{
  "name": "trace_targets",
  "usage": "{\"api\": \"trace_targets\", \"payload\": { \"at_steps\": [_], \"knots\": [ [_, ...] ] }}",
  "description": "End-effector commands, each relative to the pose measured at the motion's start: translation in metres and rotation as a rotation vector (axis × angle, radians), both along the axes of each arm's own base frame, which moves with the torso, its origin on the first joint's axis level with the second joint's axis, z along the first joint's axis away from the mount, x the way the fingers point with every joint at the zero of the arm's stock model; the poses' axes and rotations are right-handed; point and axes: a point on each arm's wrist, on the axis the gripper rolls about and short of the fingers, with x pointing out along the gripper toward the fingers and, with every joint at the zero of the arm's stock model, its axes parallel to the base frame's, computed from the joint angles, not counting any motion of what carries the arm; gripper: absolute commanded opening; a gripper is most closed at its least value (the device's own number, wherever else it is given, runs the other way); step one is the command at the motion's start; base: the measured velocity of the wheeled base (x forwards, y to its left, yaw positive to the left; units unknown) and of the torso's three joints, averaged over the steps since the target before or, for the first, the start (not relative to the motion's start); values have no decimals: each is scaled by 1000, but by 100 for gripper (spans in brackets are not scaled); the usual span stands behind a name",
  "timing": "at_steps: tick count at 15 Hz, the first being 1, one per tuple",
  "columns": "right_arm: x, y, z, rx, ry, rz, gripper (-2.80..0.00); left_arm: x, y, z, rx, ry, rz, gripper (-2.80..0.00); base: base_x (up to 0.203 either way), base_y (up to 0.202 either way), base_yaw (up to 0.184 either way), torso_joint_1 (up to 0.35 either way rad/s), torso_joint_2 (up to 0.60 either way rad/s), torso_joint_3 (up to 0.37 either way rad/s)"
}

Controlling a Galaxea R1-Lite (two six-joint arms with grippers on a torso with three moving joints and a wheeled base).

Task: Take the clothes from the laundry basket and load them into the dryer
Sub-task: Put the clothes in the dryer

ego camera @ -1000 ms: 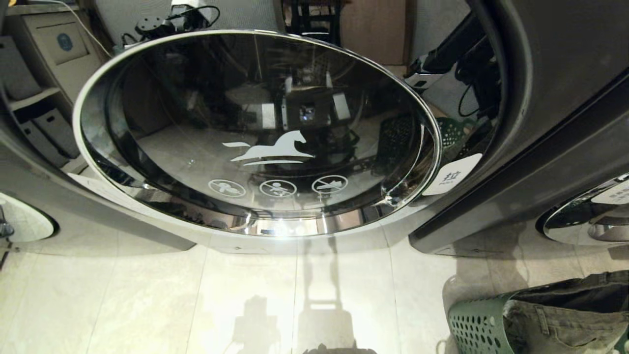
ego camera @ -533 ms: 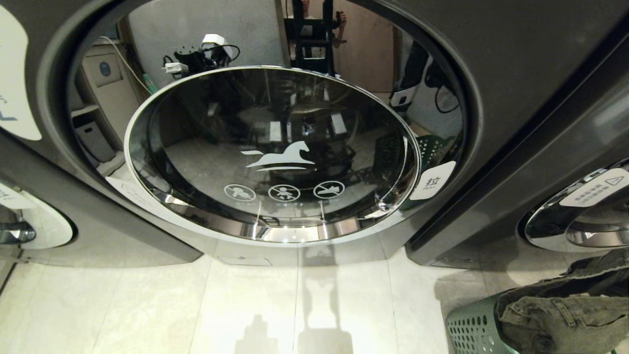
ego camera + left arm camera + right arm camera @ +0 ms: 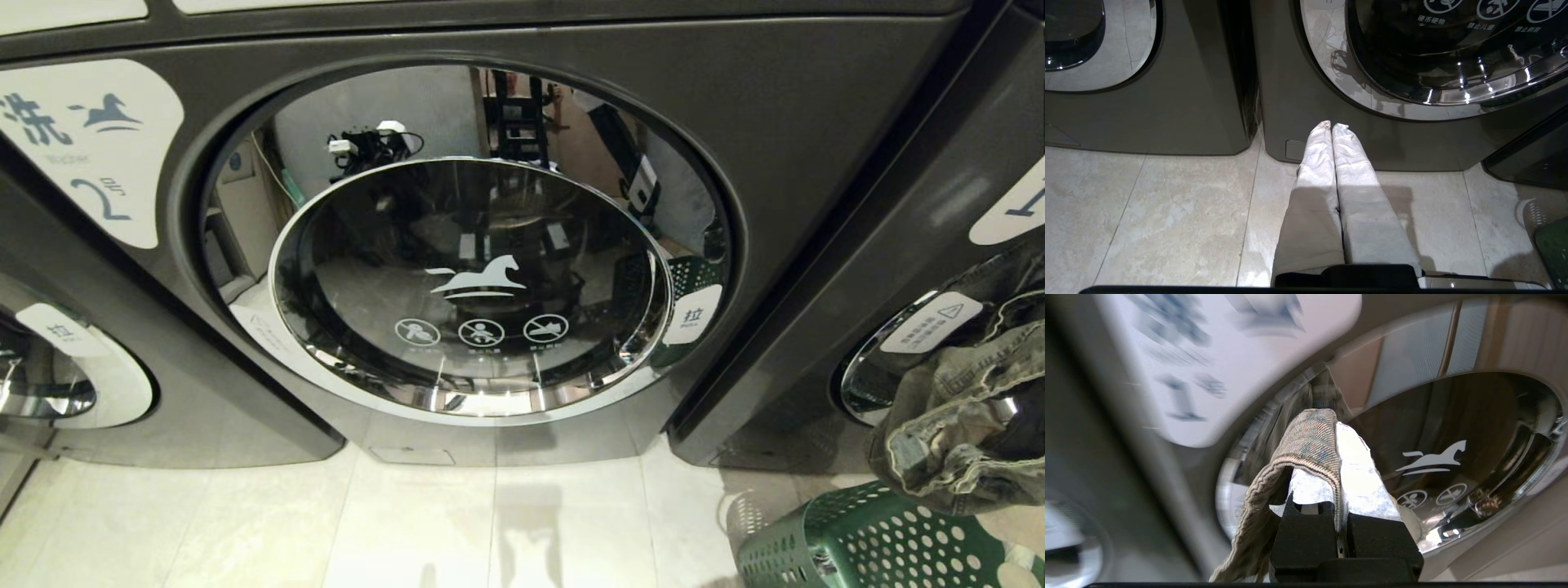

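The right gripper (image 3: pixel 1337 433) is clamped tight on a fold of grey-green ribbed cloth, its white-wrapped fingers (image 3: pixel 1359 473) pressed together with the fabric draped over one of them and trailing down past the black gripper body. In the head view that same garment (image 3: pixel 955 416) — a crumpled olive piece with stitched seams — hangs at the right edge of the picture, clear of the laundry basket (image 3: pixel 865 543), a green perforated plastic tub standing on the floor just below it. The gripper itself cannot be made out there behind the cloth.

The garment is held up before the machine on the right, whose chrome-ringed door (image 3: pixel 898 359) shows partly behind it. The right wrist view looks across the held cloth at a round glass door with a white horse logo (image 3: pixel 1433 457) and a large white label (image 3: pixel 1224 363), blurred, on the panel beside it.

The left gripper (image 3: pixel 1331 126) hangs low over the pale floor tiles (image 3: pixel 1167 212), its two white-wrapped fingers (image 3: pixel 1351 171) lying side by side with no gap and nothing between them, pointed at the base of the middle machine.

That middle washer (image 3: pixel 816 131) fills the head view — dark grey casing, its big round door (image 3: pixel 478 286) closed, horse logo and three prohibition symbols on the glass. A white label with blue characters (image 3: pixel 90 147) sits on the casing at upper left, and a third machine's door (image 3: pixel 57 384) shows at the left edge.
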Motion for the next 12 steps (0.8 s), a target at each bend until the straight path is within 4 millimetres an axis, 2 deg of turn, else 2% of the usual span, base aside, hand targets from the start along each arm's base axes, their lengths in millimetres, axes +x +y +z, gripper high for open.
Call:
{"api": "trace_targets", "payload": {
  "at_steps": [1, 7, 9, 12],
  "knots": [
    [-31, 38, 12, -26, -24, 14, -280, 1, 0, -4, -1, 13, 0, -280, 0, 0, 0, 2, -1, 194],
    [-60, 74, 10, -117, -85, 53, -280, 1, 0, -4, -1, 13, 0, -280, 0, 0, 0, 1, -1, 205],
    [-65, 80, 4, -96, -66, 55, -280, 1, 0, -4, -1, 13, 0, -280, 0, 0, 0, -3, 0, 203],
    [-63, 78, -2, -78, -42, 69, -280, 1, 0, -4, -1, 13, 0, -280, 0, 0, 0, 6, -2, 197]
  ]
}}
